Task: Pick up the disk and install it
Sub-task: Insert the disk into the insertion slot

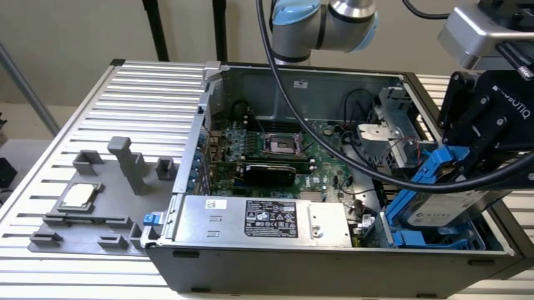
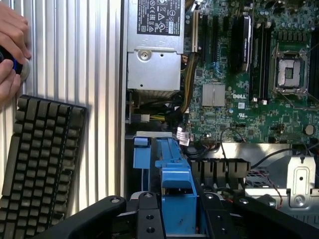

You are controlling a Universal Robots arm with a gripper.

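The ribbed metal table [image 1: 142, 94] carries an open computer case [image 1: 334, 265] that lies on its side. Inside the case the green motherboard [image 1: 276, 144] covers the floor. At the near edge sits the silver box with a black label [image 1: 259, 219].

At the exterior view's right, the black gripper [image 1: 454, 169] hangs over the corner of the case. Its fingers pinch the disk [image 1: 446, 209] by the blue bracket, and the wrist view shows this bracket between the two fingers. The disk is tilted, with the white label facing outward. Its lower end reaches down among the blue holders [image 1: 417, 237] of the drive bay; whether it touches them I cannot tell.

On the table, at the exterior view's left, stands a grey fixture [image 1: 92, 212] with a small square chip [image 1: 79, 197] on it. The wrist view shows a dark keyboard [image 2: 40, 159] on the table, and near it a person's hand [image 2: 10, 50].
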